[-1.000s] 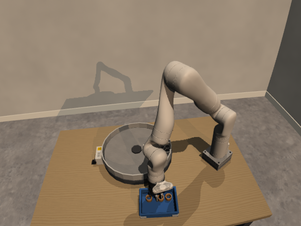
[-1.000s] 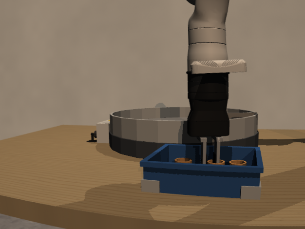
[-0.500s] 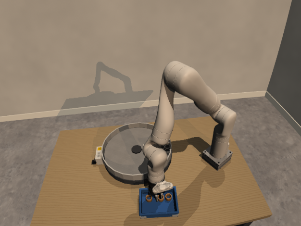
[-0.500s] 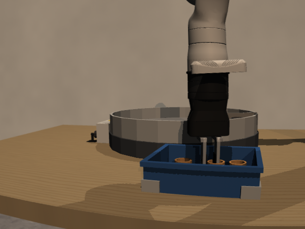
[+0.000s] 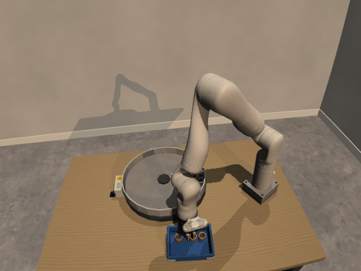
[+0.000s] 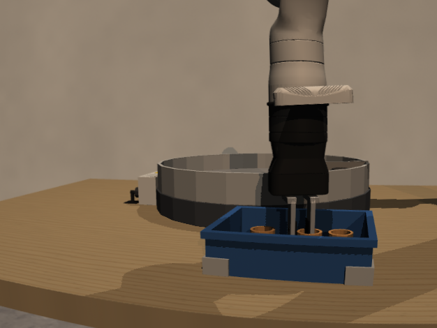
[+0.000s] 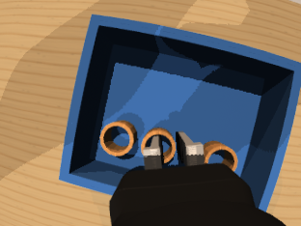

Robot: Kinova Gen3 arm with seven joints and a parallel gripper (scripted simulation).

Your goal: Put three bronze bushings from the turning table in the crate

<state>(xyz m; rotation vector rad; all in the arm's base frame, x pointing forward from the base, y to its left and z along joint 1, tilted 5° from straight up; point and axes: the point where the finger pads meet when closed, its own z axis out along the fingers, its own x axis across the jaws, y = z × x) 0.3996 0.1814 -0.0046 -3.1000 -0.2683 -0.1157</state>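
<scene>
The blue crate (image 5: 190,258) (image 6: 289,264) (image 7: 76,97) holds three bronze bushings in a row, standing on end. The middle bushing (image 5: 192,240) (image 7: 158,130) (image 6: 301,231) is at my gripper (image 5: 191,236) (image 7: 169,142), which points down into the crate and is partly open. One finger is over or in that bushing's hole, the other outside its wall, with a gap. The outer bushing (image 5: 202,239) (image 7: 103,140) is nearer the middle one; the other outer bushing (image 5: 178,240) (image 7: 218,146) is farther off. The turning table (image 5: 145,189) (image 6: 211,183) is behind; the arm hides part of it.
The turning table's raised rim stands close behind the crate. Several dark rings (image 5: 200,176) show at its right side, partly behind the arm. A dark hub (image 5: 164,179) is at its centre. A white box (image 5: 117,185) (image 6: 146,190) is attached at its left.
</scene>
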